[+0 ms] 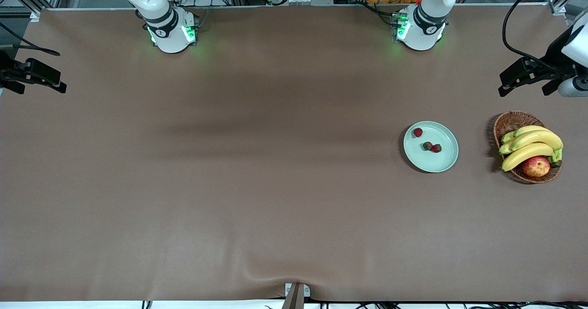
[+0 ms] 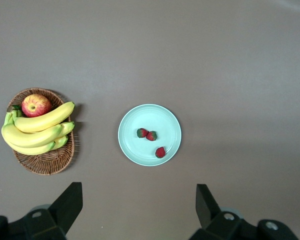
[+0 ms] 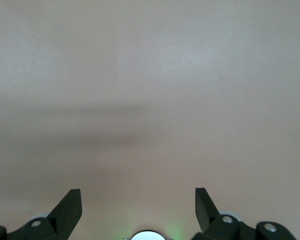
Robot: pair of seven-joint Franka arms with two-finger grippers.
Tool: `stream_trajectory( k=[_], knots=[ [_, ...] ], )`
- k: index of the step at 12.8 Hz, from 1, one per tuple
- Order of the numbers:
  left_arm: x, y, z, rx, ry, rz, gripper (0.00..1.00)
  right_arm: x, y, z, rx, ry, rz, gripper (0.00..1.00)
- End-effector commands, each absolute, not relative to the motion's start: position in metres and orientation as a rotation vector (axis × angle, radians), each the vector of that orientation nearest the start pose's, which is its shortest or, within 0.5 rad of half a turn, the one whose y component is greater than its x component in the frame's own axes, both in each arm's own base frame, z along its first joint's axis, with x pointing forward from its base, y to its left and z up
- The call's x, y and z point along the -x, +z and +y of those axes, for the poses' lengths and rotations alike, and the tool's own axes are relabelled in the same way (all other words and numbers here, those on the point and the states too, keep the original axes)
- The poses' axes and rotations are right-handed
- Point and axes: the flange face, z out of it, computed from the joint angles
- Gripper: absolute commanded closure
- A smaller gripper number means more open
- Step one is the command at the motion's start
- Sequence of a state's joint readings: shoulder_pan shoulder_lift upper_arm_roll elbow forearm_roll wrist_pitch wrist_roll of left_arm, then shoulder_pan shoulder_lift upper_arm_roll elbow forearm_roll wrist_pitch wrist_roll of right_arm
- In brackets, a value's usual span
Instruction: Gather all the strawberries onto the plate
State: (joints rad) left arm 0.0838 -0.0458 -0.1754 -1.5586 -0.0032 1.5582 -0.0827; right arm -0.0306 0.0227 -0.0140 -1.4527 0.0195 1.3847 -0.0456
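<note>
Three strawberries lie in the pale mint-green plate [image 1: 432,163]: one [image 1: 417,132] near its rim, and a darker, greener one [image 1: 427,146] touching another [image 1: 436,148] near the middle. In the left wrist view the plate [image 2: 155,117] and berries [image 2: 151,135] lie below. My left gripper [image 2: 139,192] is open and empty, high over the bare table between its base and the plate. My right gripper [image 3: 137,195] is open and empty, high over bare table by its own base [image 3: 147,235]. Both grippers show in the front view.
A brown wicker basket [image 1: 511,120] with bananas [image 1: 533,144] and a red-yellow apple [image 1: 536,166] stands beside the plate toward the left arm's end. It also shows in the left wrist view [image 2: 45,162]. My black grippers reach in at both table ends.
</note>
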Motion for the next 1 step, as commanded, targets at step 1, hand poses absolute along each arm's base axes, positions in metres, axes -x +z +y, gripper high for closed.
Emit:
stream_trajectory(
  k=[1],
  knots=[
    [-0.5297,0.6564,-0.0624,3.144,-0.066,0.063,0.00,-0.5349,0.6512,-0.0235,3.117,0.181,0.018,0.00]
  ],
)
